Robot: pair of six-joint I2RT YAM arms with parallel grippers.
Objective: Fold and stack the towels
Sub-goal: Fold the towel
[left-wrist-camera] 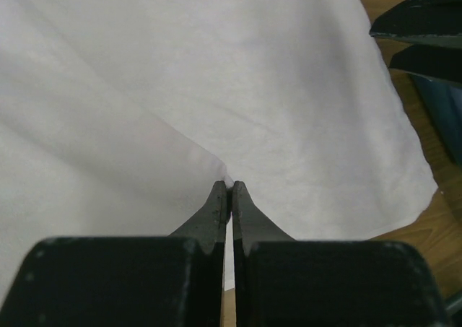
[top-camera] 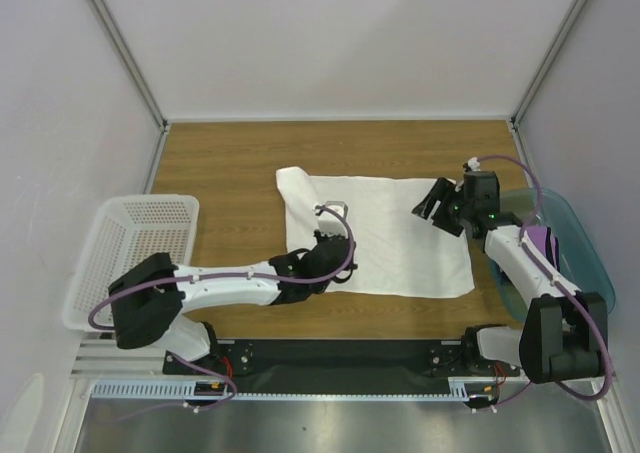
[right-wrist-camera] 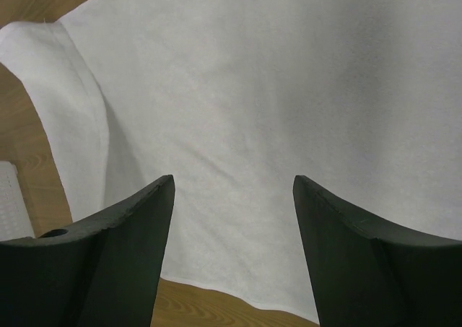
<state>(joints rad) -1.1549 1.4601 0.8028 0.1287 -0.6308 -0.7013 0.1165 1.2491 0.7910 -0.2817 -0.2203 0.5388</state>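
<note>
The white towel (top-camera: 390,233) lies spread on the wooden table, its far left corner bunched. My left gripper (top-camera: 338,248) is raised above the towel's left front part. In the left wrist view its jaws (left-wrist-camera: 231,186) are shut on a small raised pinch of the white towel (left-wrist-camera: 253,89), and a crease runs left from there. My right gripper (top-camera: 432,205) hovers over the towel's right edge. Seen from the right wrist, it (right-wrist-camera: 233,182) is open, with white towel (right-wrist-camera: 289,89), the towel's hem and bare wood below it. A purple patch (top-camera: 541,240) shows in the bin behind the right arm.
A white perforated basket (top-camera: 140,223) stands at the left edge of the table. A translucent teal bin (top-camera: 580,243) stands at the right edge, partly behind the right arm. Bare wood (top-camera: 220,173) lies beyond and left of the towel. White walls enclose the table.
</note>
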